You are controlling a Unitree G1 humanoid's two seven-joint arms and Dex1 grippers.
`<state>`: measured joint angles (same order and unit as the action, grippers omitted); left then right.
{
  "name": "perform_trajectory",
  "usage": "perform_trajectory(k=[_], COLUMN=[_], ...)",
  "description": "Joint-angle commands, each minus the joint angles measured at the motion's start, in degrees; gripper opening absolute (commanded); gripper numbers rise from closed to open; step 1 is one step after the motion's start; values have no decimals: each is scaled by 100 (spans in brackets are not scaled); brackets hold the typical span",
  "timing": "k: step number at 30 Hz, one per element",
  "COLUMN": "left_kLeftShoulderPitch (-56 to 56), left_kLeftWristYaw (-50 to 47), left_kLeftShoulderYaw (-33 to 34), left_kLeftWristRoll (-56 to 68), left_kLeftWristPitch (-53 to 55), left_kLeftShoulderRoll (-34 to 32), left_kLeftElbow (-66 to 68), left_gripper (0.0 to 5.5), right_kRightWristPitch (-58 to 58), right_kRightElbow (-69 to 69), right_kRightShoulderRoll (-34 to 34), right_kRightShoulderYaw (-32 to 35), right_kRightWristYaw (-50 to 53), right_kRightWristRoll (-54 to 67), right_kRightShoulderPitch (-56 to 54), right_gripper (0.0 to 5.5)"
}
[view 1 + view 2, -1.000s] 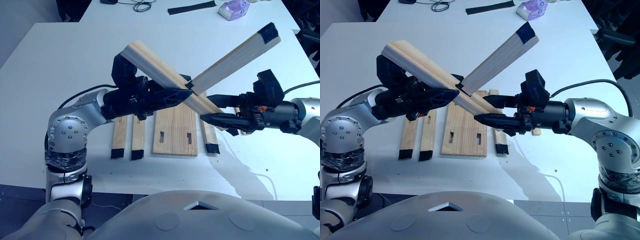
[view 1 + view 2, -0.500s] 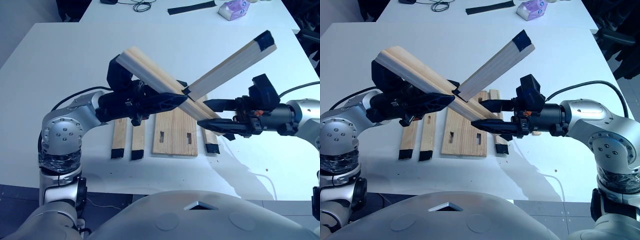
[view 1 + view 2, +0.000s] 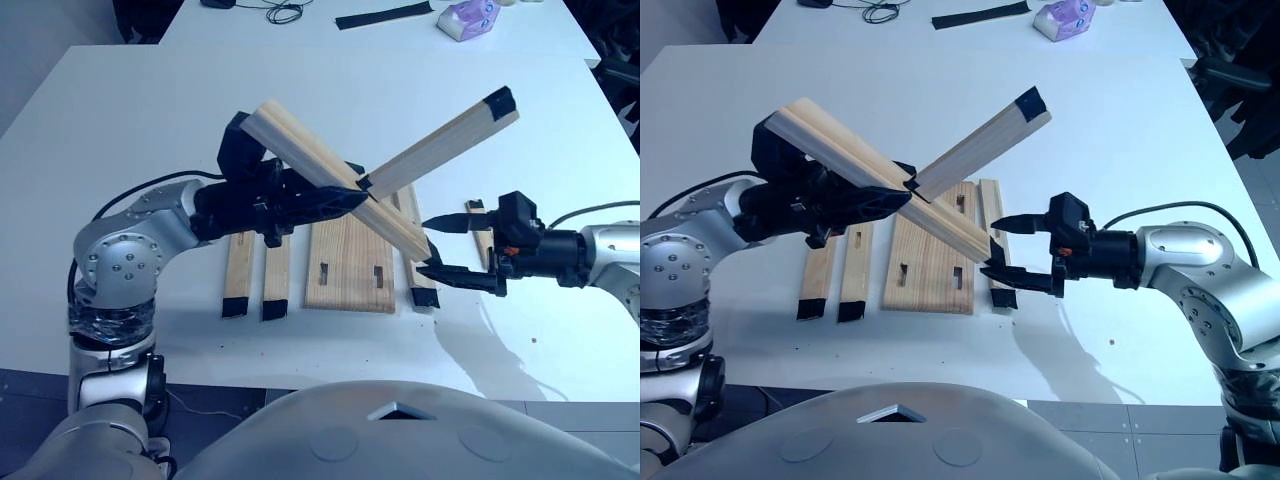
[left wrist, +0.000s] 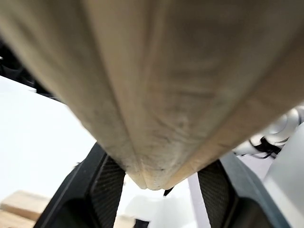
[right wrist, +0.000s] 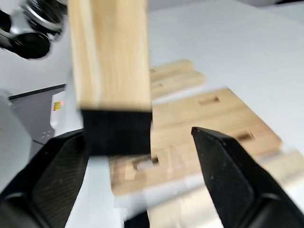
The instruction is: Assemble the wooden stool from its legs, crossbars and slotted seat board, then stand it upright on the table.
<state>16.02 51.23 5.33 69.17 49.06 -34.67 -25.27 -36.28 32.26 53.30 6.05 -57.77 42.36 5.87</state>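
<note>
Left tool (image 3: 340, 197) is seen closed on the long leg (image 3: 300, 150), its fingers (image 4: 102, 190) pressed against either side of the wood, and the piece is held raised above the table (image 3: 130, 120). The long leg is tilted, with its high end over the left arm and its low end down toward the right arm. A crossbar is joined to it at about mid-length, so that a T is formed; its free end, capped in black, is pointed up and away toward the robot's right. Right tool (image 3: 425, 247) is spread wide, with nothing gripped. The low, black-capped end (image 5: 116, 130) of the long leg is seen between its two fingers (image 5: 228, 175); whether either finger is touched by it cannot be told. The slotted seat board (image 3: 345, 262) is laid flat on the table beneath the T, with two slots visible near its front edge. Two loose pieces (image 3: 256, 275) are laid side by side just to its left, and a further piece (image 3: 420, 282) with a black end just to its right, all parallel to the board.
</note>
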Motion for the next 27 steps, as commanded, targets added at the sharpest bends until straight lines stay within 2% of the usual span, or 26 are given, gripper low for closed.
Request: perform_trajectory(k=[1, 9, 17, 27], left_kLeftShoulderPitch=[-42, -269, -941, -1128], left_kLeftWristYaw=[552, 1317, 2075, 2519], left_kLeftShoulderYaw=[128, 148, -121, -289], left_kLeftWristRoll=[-313, -1580, -2784, -3289], left_kLeftWristPitch=[-73, -917, -2064, -2703], left_kLeftShoulderRoll=[-607, -1293, -1473, -1536], left_kLeftElbow=[-285, -296, 3, 395], left_gripper=[212, 212, 212, 212], right_kRightWristPitch=[203, 358, 443, 496], right_kRightElbow=[-31, 249, 393, 467], right_kRightShoulderRoll=[68, -150, -344, -469], right_kRightShoulderYaw=[479, 1096, 1021, 957], right_kRightWristYaw=[64, 260, 483, 582], right_kRightWristRoll=[-284, -413, -578, -663], right_kRightShoulderPitch=[503, 1320, 1452, 1484], right_gripper=[372, 372, 372, 372])
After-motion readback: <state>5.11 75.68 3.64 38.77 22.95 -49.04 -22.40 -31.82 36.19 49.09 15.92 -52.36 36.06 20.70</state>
